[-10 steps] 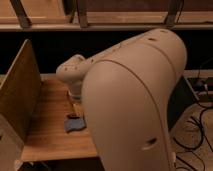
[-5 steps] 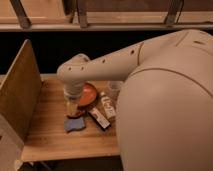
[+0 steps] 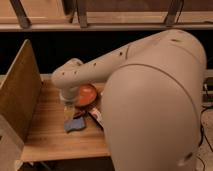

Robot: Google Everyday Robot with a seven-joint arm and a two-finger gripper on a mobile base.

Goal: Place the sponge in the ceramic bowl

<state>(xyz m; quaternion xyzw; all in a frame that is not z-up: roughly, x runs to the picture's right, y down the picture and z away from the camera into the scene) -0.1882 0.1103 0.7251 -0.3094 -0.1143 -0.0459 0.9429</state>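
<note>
Gripper is held low over the wooden table, opened partway, nothing gripped.
The sponge is laid flat just near it; the ceramic bowl is placed farther right.

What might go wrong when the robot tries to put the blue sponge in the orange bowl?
1. The gripper hangs close to the round, glossy orange-brown ceramic bowl, so it might bump the bowl while reaching down for the flat blue-grey sponge.
2. A small dark-and-white packet lies right beside the sponge and could get pushed or pinched too.
3. The robot's big pale arm hides part of the wooden table.
</note>
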